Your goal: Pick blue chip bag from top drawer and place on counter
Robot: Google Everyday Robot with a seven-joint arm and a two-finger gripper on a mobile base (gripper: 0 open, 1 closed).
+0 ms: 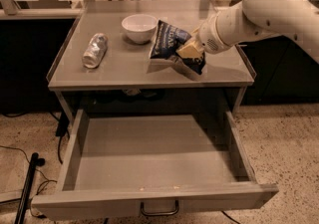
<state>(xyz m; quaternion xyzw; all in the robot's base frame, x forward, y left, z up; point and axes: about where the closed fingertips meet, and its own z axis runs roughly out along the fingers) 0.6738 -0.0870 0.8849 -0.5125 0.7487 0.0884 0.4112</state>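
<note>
Jaws were clamped on the blue chip bag (167, 43), the gripper (188, 51) over the counter (119, 71) toward its right edge. The top drawer (149, 163) stood open below.

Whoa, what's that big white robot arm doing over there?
The white robot arm's gripper holds a crumpled dark-blue foil chip bag low over the flat grey metal counter, beside a white bowl. A crushed silvery plastic bottle also lies there. Below, the wide grey metal top drawer stands pulled out.
</note>
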